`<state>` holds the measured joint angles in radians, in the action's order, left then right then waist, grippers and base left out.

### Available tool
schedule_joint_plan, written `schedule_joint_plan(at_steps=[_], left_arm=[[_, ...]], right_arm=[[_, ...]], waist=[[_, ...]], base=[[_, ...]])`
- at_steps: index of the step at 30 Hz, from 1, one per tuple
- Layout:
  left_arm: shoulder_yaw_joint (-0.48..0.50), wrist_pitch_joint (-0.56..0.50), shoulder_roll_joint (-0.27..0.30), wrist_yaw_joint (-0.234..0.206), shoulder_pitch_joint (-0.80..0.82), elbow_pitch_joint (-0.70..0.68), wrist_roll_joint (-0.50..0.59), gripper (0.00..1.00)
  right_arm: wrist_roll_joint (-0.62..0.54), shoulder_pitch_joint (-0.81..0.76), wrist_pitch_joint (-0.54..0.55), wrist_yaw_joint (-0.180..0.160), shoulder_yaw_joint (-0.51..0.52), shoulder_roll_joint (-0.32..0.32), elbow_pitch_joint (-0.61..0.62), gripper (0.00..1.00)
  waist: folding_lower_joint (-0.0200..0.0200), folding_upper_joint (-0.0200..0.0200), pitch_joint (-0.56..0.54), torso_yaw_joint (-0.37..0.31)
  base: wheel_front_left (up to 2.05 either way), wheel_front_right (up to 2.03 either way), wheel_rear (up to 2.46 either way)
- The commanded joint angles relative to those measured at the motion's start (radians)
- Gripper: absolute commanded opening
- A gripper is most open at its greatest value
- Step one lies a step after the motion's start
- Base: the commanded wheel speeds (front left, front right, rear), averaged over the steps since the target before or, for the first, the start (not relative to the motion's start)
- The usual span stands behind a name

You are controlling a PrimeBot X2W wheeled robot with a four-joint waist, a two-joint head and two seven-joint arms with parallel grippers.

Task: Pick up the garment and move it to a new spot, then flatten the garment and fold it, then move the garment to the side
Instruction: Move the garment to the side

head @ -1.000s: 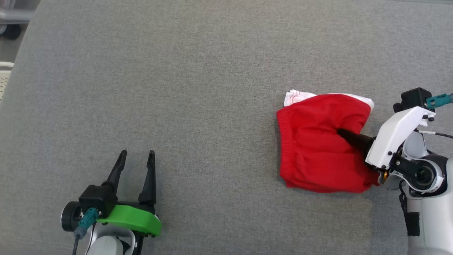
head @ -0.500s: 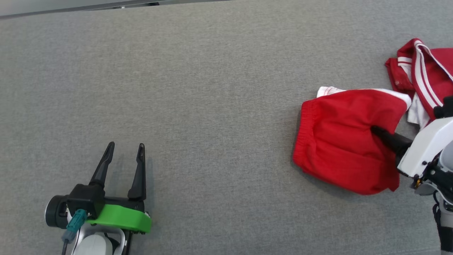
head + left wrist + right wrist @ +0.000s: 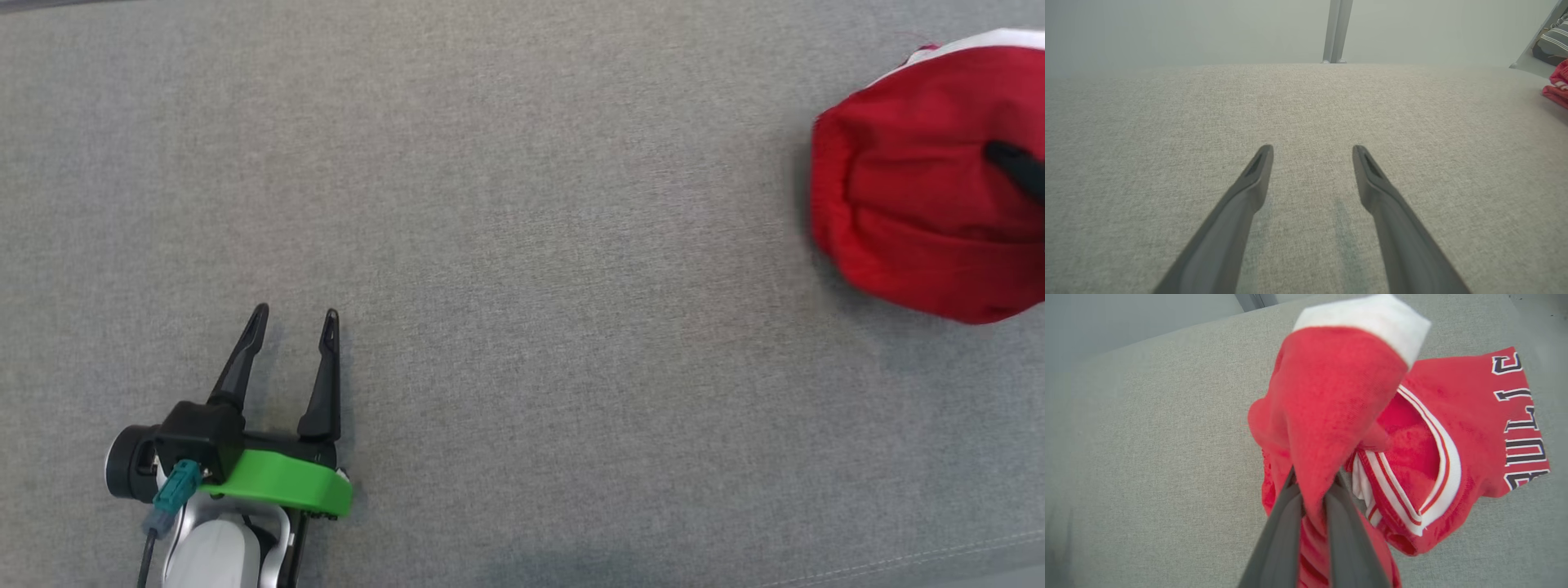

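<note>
Garment (image 3: 914,212), a folded red bundle clamped in my right pincer (image 3: 1314,477), has lifted and travelled rightward above a red jersey (image 3: 1474,428) on the grey table (image 3: 522,245), so moving it aside looks nearly done; my left pincer (image 3: 295,313) stands wide, empty.

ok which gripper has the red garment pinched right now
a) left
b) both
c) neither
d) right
d: the right gripper has its fingers closed on a fold of the red garment, while the left gripper is open with nothing between its fingers, over the grey cloth surface.
</note>
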<state>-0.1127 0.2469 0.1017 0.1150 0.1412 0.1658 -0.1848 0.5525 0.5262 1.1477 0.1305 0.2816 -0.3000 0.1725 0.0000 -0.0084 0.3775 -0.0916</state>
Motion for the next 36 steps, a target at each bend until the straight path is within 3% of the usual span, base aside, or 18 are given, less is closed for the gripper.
schedule_joint_plan(at_steps=[1, 12, 22, 27, 36], left_arm=[[-0.003, -0.001, 0.006, 0.000, 0.024, -0.002, -0.007, 1.00], [-0.023, 0.008, 0.008, 0.001, 0.066, 0.016, -0.018, 1.00], [-0.036, 0.010, 0.010, -0.002, 0.089, 0.038, -0.020, 1.00], [-0.038, 0.011, 0.008, -0.009, 0.097, 0.046, -0.026, 1.00], [-0.050, 0.013, 0.004, -0.018, 0.097, 0.058, -0.030, 1.00]], right_arm=[[-0.017, 0.030, 0.032, 0.000, 0.014, -0.025, -0.016, 0.00], [-0.065, 0.117, 0.244, 0.000, 0.064, -0.199, -0.085, 0.00], [-0.143, 0.112, 0.207, 0.000, 0.033, -0.389, -0.174, 0.00], [-0.183, 0.046, 0.104, 0.000, -0.037, -0.477, -0.217, 0.00], [-0.281, -0.020, -0.211, 0.000, -0.155, -0.594, -0.356, 0.00]], waist=[[0.0000, 0.0084, 0.037, 0.032], [0.0000, 0.0084, 0.094, 0.110], [0.0000, 0.0084, 0.106, 0.145], [0.0000, 0.0084, 0.112, 0.155], [0.0000, 0.0084, 0.116, 0.160]], base=[[0.00, 0.00, 0.00], [0.00, 0.00, 0.00], [0.00, 0.00, 0.00], [0.00, 0.00, 0.00], [0.00, 0.00, 0.00]])
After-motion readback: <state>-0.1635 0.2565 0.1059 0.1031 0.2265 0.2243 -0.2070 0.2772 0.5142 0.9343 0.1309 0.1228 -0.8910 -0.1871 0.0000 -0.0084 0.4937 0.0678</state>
